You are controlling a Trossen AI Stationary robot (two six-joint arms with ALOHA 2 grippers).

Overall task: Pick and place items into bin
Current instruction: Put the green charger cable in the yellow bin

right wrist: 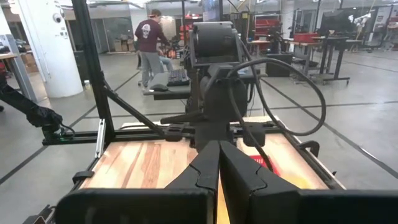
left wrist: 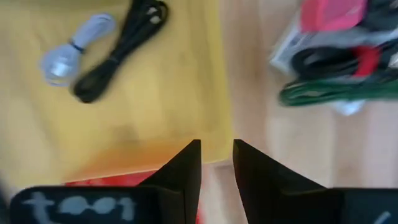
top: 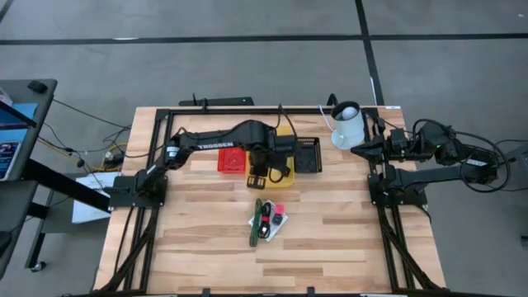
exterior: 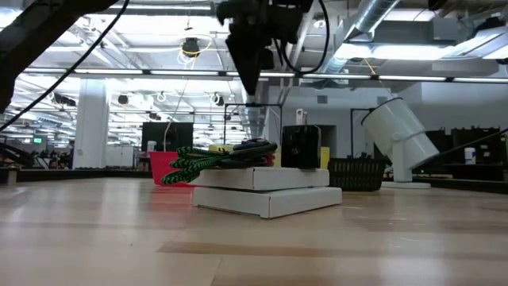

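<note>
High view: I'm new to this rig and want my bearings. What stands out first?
The left gripper hangs over the yellow bin at the table's middle, a dark cable already lying inside. Nearer the front edge sits a pile of green and black cords and a pink piece on a white packet. The right arm waits folded at the right edge.

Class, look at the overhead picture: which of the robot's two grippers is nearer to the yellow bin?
Left. The left gripper hangs directly over the yellow bin, which holds a dark cable. The right gripper is parked off at the table's right edge.
</note>
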